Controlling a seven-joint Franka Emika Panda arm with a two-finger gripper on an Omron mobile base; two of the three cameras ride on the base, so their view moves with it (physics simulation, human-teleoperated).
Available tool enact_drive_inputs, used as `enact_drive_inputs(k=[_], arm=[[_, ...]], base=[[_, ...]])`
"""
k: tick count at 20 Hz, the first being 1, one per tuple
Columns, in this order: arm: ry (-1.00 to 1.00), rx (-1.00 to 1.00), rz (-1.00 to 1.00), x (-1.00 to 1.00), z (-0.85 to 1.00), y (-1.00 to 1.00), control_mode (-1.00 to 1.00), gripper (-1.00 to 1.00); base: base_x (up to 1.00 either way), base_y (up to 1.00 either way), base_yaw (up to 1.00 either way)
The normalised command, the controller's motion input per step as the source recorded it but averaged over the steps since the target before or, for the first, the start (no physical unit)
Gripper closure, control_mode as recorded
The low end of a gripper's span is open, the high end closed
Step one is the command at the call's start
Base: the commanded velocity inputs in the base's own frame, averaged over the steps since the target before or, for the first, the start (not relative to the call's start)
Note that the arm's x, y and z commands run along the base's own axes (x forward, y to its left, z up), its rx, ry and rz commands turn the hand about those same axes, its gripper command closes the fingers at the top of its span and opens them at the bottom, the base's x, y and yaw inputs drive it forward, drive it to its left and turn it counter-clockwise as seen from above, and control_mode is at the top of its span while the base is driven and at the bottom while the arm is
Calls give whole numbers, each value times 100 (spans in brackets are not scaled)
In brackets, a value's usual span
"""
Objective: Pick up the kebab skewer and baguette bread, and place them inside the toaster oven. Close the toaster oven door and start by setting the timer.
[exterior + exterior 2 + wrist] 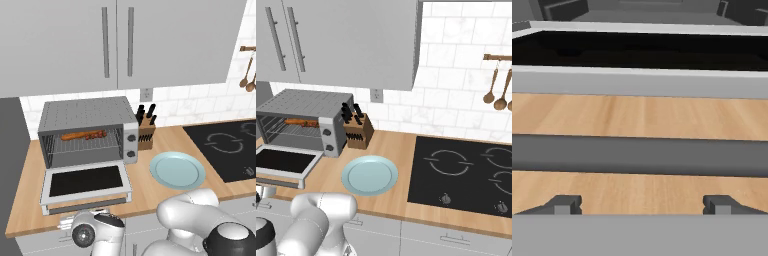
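Note:
The toaster oven [87, 131] [303, 122] stands at the counter's left with the toaster oven door [85, 181] [283, 161] dropped flat. On its wire rack lie the orange-brown baguette bread [74, 136] [293, 121] and, alongside it, the dark red kebab skewer [96, 134] [309, 123]. My gripper [642, 206] is open, fingers wide apart, low in front of the door. The door's dark bar handle [640, 155] [85, 205] runs across just beyond the fingertips [562, 205]. Past it are the silver door frame [640, 82] and the dark glass. Nothing is held.
A pale blue plate [177, 170] [369, 175] lies on the wooden counter right of the oven. A knife block [146, 132] [358, 131] stands beside the oven's knob panel. A black cooktop [225, 145] [461, 172] takes the right side. Wooden spoons [496, 95] hang on the wall.

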Motion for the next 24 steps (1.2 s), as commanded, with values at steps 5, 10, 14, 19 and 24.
enact_drive_inputs(k=[5,10,14,19,24], arm=[[0,0,0,8,0,0,-100,-100],[0,0,0,16,-1,0,-100,-100],[-1,0,0,19,0,0,-100,-100],[-6,0,0,6,42,0,-100,-100],[-8,0,0,6,67,0,-100,-100]], base=[[0,0,0],[0,0,0],[0,0,0],[0,0,0],[0,0,0]])
